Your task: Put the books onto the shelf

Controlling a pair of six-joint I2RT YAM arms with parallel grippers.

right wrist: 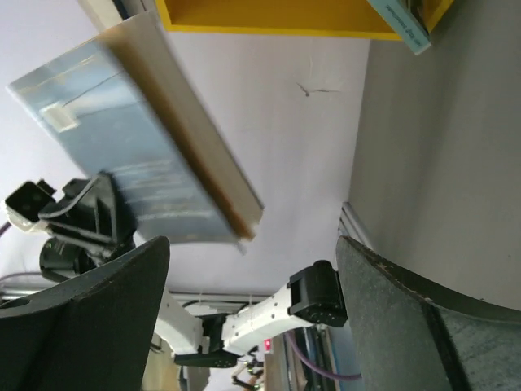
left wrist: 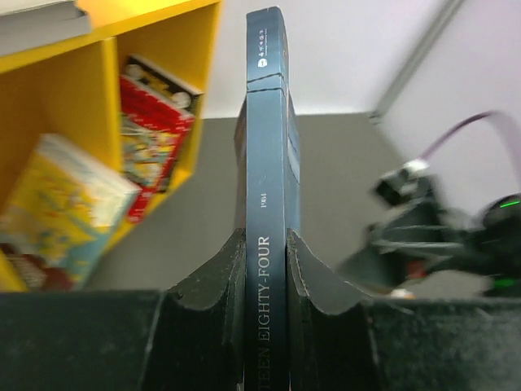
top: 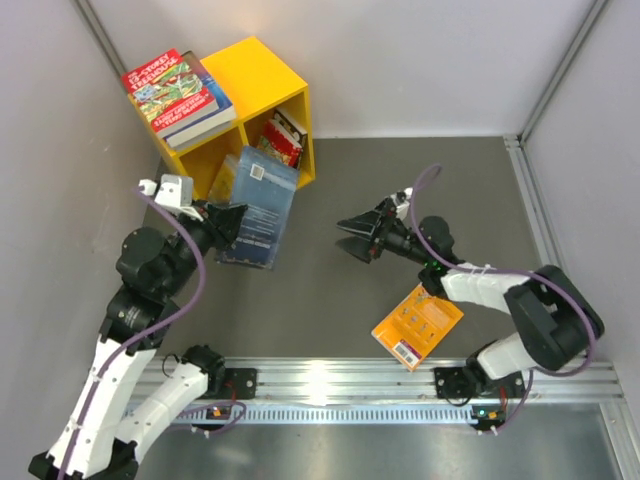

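We hold the dark-blue paperback book (top: 258,205) clamped in the left pincer (top: 230,222), just before the yellow 2-compartment shelf (top: 258,70). The right pincer (top: 356,240) stands apart, empty. Next, we judge: align the book with an opening, then insert.

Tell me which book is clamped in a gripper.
The dark blue book, spine reading EIGHTY-FOUR, pinched in the left gripper. The orange book lies loose on the table; the rest sit on or in the yellow shelf.

"EIGHTY-FOUR" and "1984" on the dark blue book (left wrist: 267,163) spine
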